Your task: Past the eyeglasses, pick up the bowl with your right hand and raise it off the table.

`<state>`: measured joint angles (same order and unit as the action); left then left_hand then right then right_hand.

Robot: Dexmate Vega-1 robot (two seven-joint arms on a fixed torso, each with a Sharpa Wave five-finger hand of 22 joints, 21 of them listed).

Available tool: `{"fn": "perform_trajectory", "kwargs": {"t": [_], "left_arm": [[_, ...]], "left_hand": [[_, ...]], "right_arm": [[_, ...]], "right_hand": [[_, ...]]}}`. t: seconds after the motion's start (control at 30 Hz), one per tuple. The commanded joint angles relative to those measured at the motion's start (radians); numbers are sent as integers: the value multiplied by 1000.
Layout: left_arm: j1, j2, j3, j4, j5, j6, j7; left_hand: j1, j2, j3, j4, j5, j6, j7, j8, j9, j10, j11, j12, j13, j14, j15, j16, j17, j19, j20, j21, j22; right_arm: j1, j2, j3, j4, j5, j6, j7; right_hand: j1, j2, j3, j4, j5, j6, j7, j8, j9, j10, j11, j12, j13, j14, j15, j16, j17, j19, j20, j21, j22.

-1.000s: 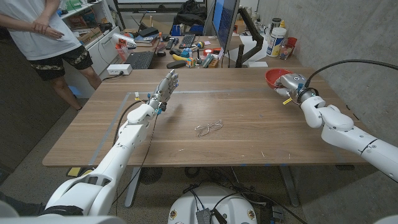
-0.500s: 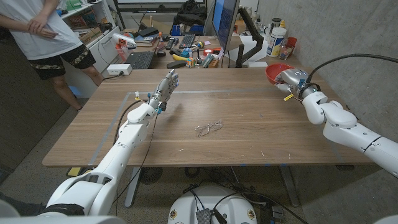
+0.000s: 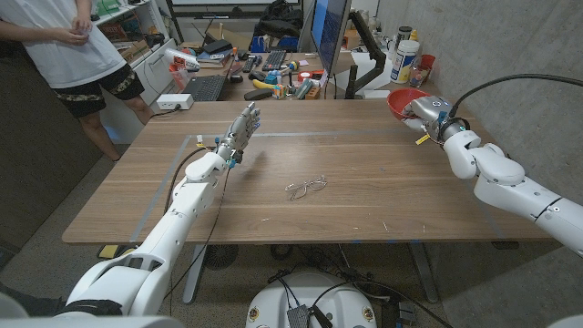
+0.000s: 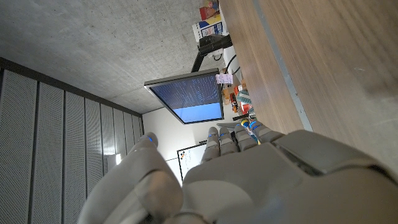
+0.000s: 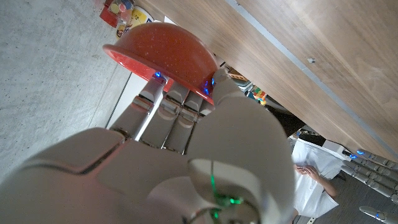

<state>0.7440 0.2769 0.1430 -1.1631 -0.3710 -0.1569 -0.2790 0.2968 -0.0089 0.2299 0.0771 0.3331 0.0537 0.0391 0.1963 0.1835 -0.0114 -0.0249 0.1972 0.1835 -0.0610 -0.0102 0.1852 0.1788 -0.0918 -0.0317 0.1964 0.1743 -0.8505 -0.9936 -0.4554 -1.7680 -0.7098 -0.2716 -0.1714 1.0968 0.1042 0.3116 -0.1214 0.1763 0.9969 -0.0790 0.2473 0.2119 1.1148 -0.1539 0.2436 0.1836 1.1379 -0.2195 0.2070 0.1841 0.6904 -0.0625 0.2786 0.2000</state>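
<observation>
The red bowl is gripped by the right hand and held clear of the table at its far right corner, beyond the eyeglasses. The left hand is kept upright, fingers extended together, holding nothing.

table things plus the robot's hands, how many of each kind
bowl: 1, red, held by the right hand at the table's far right corner
eyeglasses: 1, near the table's middle
hands: 2, the left hand holding nothing
total: 4
</observation>
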Motion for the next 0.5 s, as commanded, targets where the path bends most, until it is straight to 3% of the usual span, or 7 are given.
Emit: {"fn": "perform_trajectory", "kwargs": {"t": [0.03,0.23,0.5], "left_arm": [[19,13,2,-36,-1,15,3],[35,14,-2,-55,-9,9,8],[23,9,7,-28,-10,3,-2]], "left_hand": [[7,4,-3,3,-1,5,0,0,2,-4,-6,3,5,-6,0,2,4,-9,-48,3,5],[8,5,-4,3,-1,5,1,1,2,-4,-4,3,5,-6,0,2,4,-9,-49,3,5],[8,5,-6,3,-1,5,0,0,2,-4,-5,3,5,-6,0,2,4,-10,-48,3,5]], "right_arm": [[-18,-3,20,-21,8,2,7],[-26,-8,22,-37,5,-2,21],[-31,-3,28,-38,5,-9,21]], "right_hand": [[17,24,-3,-3,9,76,-79,-3,4,10,-11,-1,4,9,-17,-2,2,4,-97,-5,0],[17,24,-4,-3,9,75,-80,-4,5,11,-12,-3,4,10,-17,-3,2,5,-96,-5,0],[17,26,-6,-2,9,77,-80,-5,6,11,-10,-6,4,10,-18,-5,2,6,-94,-6,0]]}}
